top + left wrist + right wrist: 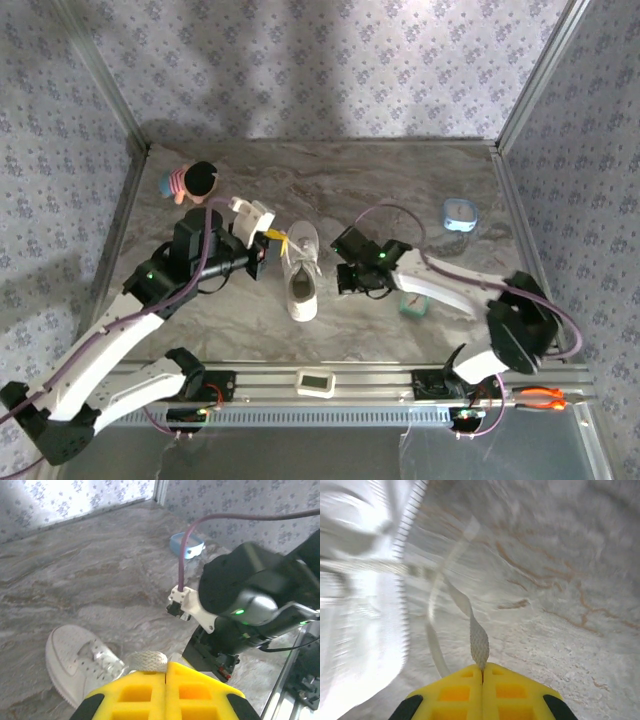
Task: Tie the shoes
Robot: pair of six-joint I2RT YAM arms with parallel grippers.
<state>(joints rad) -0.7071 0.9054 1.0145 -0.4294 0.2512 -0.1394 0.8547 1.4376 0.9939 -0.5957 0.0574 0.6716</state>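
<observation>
a grey marbled table (400, 190) carries a white sneaker (302, 285) near its middle, a small doll (190, 182) back left, a blue tub (459, 213) back right, and a green block (413, 305) right of the sneaker.

Grey marble-veined bench (400, 170) at centre frame, enclosed at top, left and right by pale wallpaper panels printed with small blue flowers (330, 60), set in silver metal corner posts (107, 90); soft shadow darkens the upper centre.
</observation>
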